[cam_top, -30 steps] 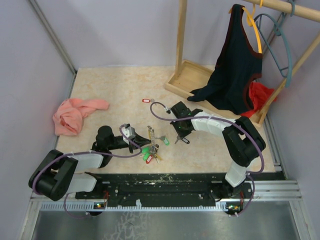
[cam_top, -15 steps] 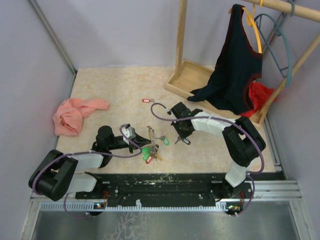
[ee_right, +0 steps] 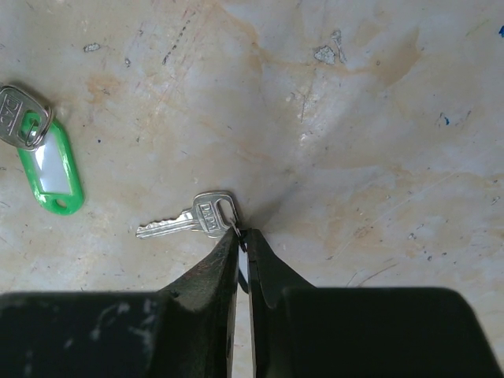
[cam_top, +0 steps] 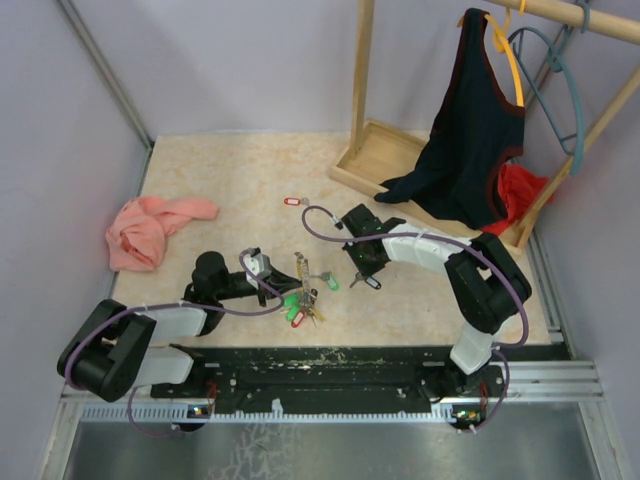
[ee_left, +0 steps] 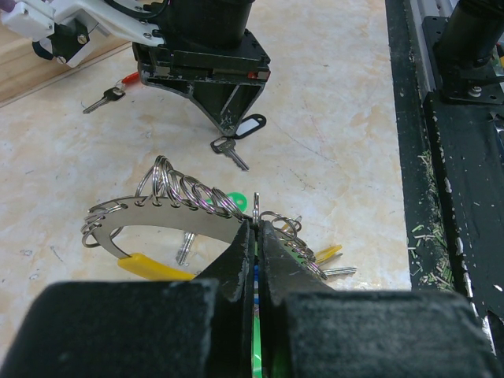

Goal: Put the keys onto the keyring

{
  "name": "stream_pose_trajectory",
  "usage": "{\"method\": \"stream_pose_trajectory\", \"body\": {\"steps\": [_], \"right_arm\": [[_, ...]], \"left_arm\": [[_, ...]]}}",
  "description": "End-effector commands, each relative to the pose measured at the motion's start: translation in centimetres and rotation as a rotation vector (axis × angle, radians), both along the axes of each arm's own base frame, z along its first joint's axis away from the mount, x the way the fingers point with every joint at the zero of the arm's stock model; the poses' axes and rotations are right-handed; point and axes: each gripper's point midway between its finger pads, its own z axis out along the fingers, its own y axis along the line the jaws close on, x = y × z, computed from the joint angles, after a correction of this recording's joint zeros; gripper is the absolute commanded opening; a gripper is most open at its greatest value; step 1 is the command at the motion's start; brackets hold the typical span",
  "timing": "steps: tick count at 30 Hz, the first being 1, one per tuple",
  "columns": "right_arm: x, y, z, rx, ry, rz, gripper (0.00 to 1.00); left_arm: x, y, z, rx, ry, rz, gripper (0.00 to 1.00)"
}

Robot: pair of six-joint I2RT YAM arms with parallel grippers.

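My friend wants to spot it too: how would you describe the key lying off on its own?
Find the wooden rack base at the back right of the table. Just left of its near corner lies a key with a red tag. Unlike the keyring bunch and the black-tagged key, it lies alone, nearest the back wall.

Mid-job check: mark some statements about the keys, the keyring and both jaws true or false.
1. The left jaws are clamped on the large silvery metal keyring. True.
2. The right jaws stand wide open. False: they are pinched on the tag of the black-tagged silver key.
3. The silver key with a green plastic tag lies loose on the beige table. True.
4. Every red-tagged key is on the keyring. False: one red-tagged silver key lies alone, farther back.
5. The crumpled pink cloth hangs on the rack. False: it lies on the table.
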Motion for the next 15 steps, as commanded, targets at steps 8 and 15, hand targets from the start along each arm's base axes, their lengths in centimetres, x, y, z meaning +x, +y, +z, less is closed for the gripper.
{"method": "stream_pose_trajectory", "body": {"steps": [8,15], "right_arm": [[0.4,1.0,1.5,0.038,-0.036,0.014,0.01],[1.2,1.6,5.5,0.122,-0.164,0.076,0.0]], "left_arm": [[0.6,-0.1,1.6,-0.025,-0.061,-0.005,0.0],[0.4,-0.2,2.2,-0.034,-0.076,-0.011,0.0]]}}
